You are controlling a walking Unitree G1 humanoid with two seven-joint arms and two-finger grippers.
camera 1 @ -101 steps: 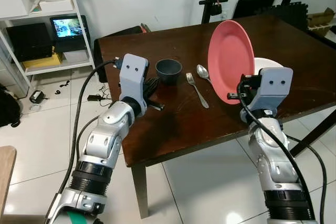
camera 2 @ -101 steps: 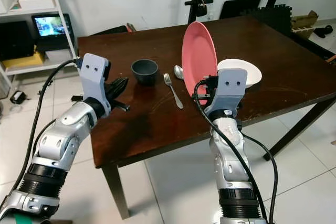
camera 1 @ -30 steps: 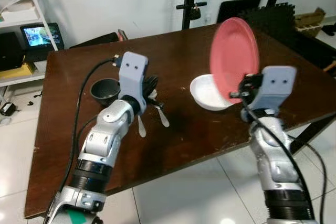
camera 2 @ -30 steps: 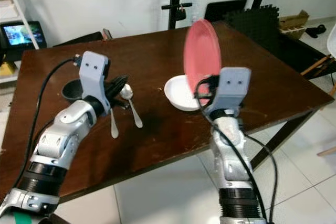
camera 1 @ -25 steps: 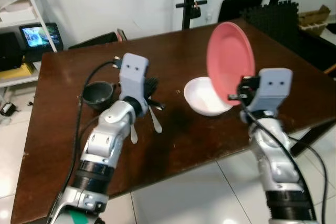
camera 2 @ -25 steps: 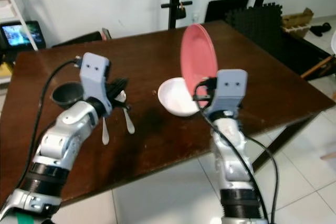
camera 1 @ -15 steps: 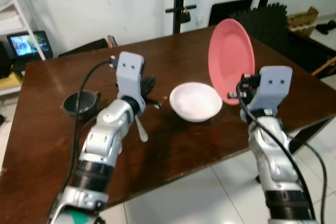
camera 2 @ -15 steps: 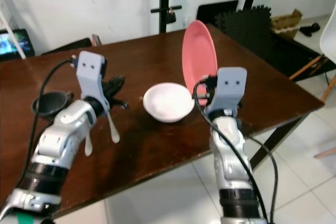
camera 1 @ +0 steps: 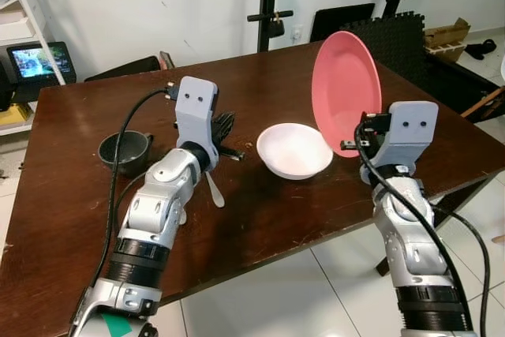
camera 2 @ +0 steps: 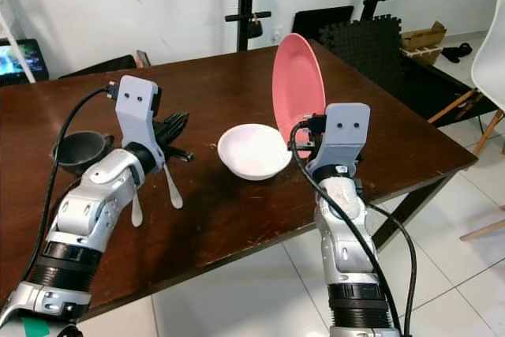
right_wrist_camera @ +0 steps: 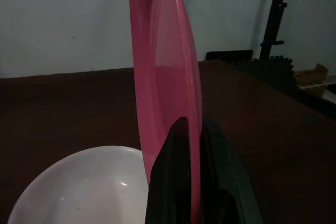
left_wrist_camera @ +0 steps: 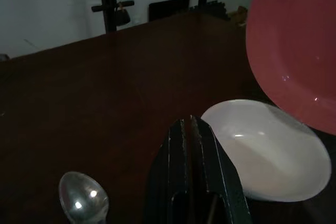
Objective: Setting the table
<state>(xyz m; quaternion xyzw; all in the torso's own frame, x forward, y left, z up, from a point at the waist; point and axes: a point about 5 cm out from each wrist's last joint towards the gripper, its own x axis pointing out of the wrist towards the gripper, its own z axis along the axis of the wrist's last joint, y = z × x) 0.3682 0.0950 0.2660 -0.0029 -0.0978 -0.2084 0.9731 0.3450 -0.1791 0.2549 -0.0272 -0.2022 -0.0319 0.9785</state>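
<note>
Closed left hand [left_wrist_camera: 192, 129] between spoon [left_wrist_camera: 82, 201] and white bowl [left_wrist_camera: 273, 148].

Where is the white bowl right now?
The white bowl sits on the brown table, near the middle of the head views, between the left tool and the pink plate held upright by the right tool.

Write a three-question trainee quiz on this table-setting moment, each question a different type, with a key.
1. True or false: the right gripper holds the pink plate flat on the table.
2. The white bowl sits: A) beside the held plate, B) on the floor, C) inside the dark cup.
3. Fill in: the left gripper is ____ , holding nothing, above the spoon.

Key: 1 false, it stands on edge in the air; 2 A; 3 shut.
</note>
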